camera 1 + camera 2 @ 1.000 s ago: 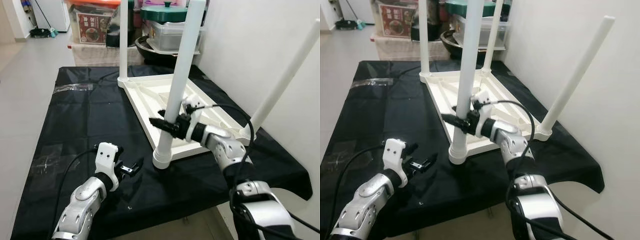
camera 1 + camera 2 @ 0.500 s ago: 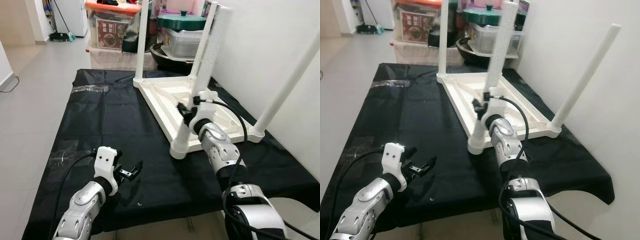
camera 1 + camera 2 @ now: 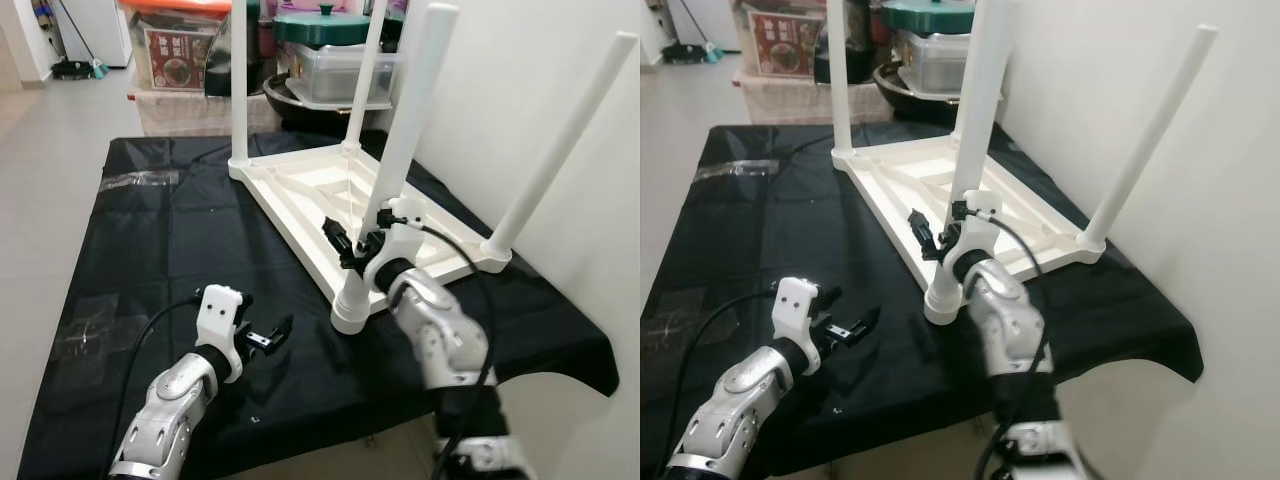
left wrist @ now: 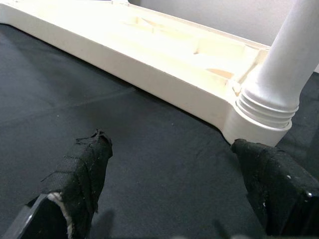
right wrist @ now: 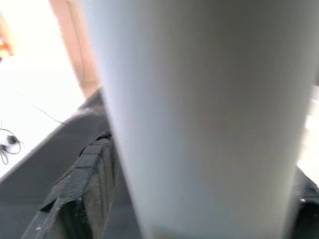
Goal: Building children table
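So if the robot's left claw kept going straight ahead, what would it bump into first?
Probably the screwed-in base of the near table leg, at the corner of the upside-down white tabletop. The open left gripper points that way over the black cloth.

The left arm reaches forward low on the near left, forearm rising from the near edge, its white wrist block uppermost. The left gripper (image 3: 268,337) points right and slightly away, just above the surface, its two black fingers (image 4: 82,169) spread apart with nothing between them. The right arm comes up from the near right, bent at the elbow, its forearm angled left and away toward the middle of the scene. The right gripper (image 3: 352,250) sits at the lower part of a white upright leg (image 3: 400,160), one finger on either side, open around it.
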Controlling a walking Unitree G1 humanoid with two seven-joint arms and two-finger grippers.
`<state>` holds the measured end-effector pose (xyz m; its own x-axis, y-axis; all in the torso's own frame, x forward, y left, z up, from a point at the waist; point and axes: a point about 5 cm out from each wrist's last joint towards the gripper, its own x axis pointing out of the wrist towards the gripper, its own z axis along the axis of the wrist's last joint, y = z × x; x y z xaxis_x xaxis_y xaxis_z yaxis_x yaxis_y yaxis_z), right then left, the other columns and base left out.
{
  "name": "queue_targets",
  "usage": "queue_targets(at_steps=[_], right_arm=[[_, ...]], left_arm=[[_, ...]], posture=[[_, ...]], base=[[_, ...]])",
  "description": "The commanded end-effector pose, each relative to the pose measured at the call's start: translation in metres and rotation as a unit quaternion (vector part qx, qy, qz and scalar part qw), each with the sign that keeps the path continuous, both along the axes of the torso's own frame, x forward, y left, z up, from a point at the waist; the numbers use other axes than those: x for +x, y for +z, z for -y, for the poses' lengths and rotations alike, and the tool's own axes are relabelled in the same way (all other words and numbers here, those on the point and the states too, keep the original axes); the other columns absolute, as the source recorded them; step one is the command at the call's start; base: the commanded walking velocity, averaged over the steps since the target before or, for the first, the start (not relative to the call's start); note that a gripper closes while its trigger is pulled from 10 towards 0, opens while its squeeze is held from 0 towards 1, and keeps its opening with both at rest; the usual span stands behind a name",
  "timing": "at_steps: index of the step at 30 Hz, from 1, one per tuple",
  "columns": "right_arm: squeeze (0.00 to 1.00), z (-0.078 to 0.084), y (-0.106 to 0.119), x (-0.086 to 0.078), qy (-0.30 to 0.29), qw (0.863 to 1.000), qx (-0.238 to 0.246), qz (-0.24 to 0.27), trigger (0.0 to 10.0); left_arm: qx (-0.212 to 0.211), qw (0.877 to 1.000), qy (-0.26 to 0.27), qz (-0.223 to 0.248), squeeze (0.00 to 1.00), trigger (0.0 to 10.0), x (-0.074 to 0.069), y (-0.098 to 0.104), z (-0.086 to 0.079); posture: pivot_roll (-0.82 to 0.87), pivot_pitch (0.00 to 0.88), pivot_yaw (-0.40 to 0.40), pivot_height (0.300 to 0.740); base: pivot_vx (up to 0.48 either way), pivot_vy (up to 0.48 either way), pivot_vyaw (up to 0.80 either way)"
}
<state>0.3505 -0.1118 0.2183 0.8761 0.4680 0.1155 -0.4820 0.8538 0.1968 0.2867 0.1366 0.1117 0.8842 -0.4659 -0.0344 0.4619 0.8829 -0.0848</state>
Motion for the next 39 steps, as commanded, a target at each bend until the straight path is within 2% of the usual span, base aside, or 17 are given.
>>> queue_targets(at_steps=[1,9,10,11,15,17,18,19,20,21,25,28,31,34,35,38,39], right_arm=[[0.0,-0.003,0.017,-0.003,0.052,0.998,0.012,0.042,10.0],[0.0,0.008,-0.008,-0.02,0.25,0.965,-0.06,0.053,9.5],[0.0,0.004,-0.016,-0.023,0.279,0.957,-0.07,0.044,3.3],[0.0,0.0,-0.024,-0.024,0.293,0.952,-0.079,0.028,0.0],[0.0,-0.004,-0.04,-0.013,0.246,0.964,-0.102,-0.012,0.0],[0.0,0.001,-0.05,0.005,0.116,0.983,-0.123,-0.067,0.0],[0.0,0.001,-0.05,0.005,0.116,0.983,-0.123,-0.067,0.0],[0.0,0.015,-0.057,0.016,-0.02,0.986,-0.119,-0.111,0.0],[0.0,0.028,-0.06,0.018,-0.118,0.978,-0.097,-0.139,0.0],[0.0,0.028,-0.06,0.018,-0.118,0.978,-0.097,-0.139,0.0],[0.0,0.059,-0.073,0.007,-0.334,0.921,-0.038,-0.199,0.0],[0.0,0.058,-0.078,-0.018,-0.4,0.893,-0.03,-0.204,0.0],[0.0,0.041,-0.074,-0.035,-0.39,0.9,-0.04,-0.19,0.0],[0.0,0.018,-0.073,-0.035,-0.319,0.927,-0.045,-0.192,0.0],[0.0,0.007,-0.068,-0.031,-0.267,0.945,-0.029,-0.185,10.0],[0.0,0.001,-0.056,-0.027,-0.21,0.965,-0.003,-0.156,10.0],[1.0,0.002,-0.045,-0.024,-0.192,0.971,0.021,-0.139,10.0]], left_arm=[[0.007,1.0,0.002,-0.005,0.0,10.0,-0.001,-0.004,-0.001],[0.005,1.0,-0.002,-0.008,0.0,10.0,-0.004,-0.008,0.003],[0.006,1.0,-0.001,-0.006,0.0,10.0,-0.003,-0.005,0.002],[0.007,1.0,0.001,-0.003,0.0,10.0,-0.002,-0.004,0.0],[0.012,1.0,0.005,-0.001,0.0,10.0,-0.001,-0.003,-0.004],[0.013,1.0,0.006,-0.002,0.0,10.0,-0.001,-0.004,-0.006],[0.013,1.0,0.006,-0.002,0.0,10.0,-0.001,-0.004,-0.006],[0.012,1.0,0.005,-0.002,0.0,10.0,-0.001,-0.004,-0.004],[0.01,1.0,0.003,-0.002,0.0,10.0,-0.002,-0.003,-0.002],[0.01,1.0,0.003,-0.002,0.0,10.0,-0.002,-0.003,-0.002],[0.007,1.0,-0.001,-0.005,0.0,10.0,-0.005,-0.004,0.001],[0.008,1.0,0.001,-0.006,0.0,10.0,-0.005,-0.005,-0.001],[0.011,1.0,0.003,-0.008,0.0,10.0,-0.005,-0.006,-0.003],[0.014,1.0,0.001,-0.011,0.0,10.0,-0.005,-0.008,-0.003],[0.014,1.0,-0.002,-0.011,0.0,10.0,-0.004,-0.008,-0.002],[0.012,1.0,-0.004,-0.01,0.0,10.0,-0.002,-0.007,-0.001],[0.011,1.0,-0.006,-0.008,0.0,10.0,0.0,-0.006,0.001]], posture=[[0.08,0.0,-0.111,0.74],[0.11,0.0,-0.124,0.74],[0.12,0.0,-0.124,0.74],[0.12,0.0,-0.124,0.74],[0.11,0.0,-0.122,0.74],[0.11,0.0,-0.12,0.74],[0.11,0.0,-0.12,0.74],[0.1,0.0,-0.113,0.74],[0.1,0.0,-0.112,0.74],[0.1,0.0,-0.112,0.74],[0.1,0.0,-0.113,0.74],[0.1,0.0,-0.11,0.74],[0.09,0.0,-0.099,0.74],[0.08,0.0,-0.095,0.74],[0.06,0.0,-0.081,0.74],[0.05,0.0,-0.079,0.74],[0.05,0.0,-0.079,0.74]], base=[[0.0,0.0,0.0],[0.0,0.0,0.0],[0.0,0.0,0.0],[0.0,0.0,0.0],[0.0,0.0,0.0],[0.0,0.0,0.0],[0.0,0.0,0.0],[0.0,0.0,0.0],[0.0,0.0,0.0],[0.0,0.0,0.0],[0.0,0.0,0.0],[0.0,0.0,0.0],[0.0,0.0,0.0],[0.0,0.0,0.0],[0.0,0.0,0.0],[0.0,0.0,0.0],[0.0,0.0,0.0]])
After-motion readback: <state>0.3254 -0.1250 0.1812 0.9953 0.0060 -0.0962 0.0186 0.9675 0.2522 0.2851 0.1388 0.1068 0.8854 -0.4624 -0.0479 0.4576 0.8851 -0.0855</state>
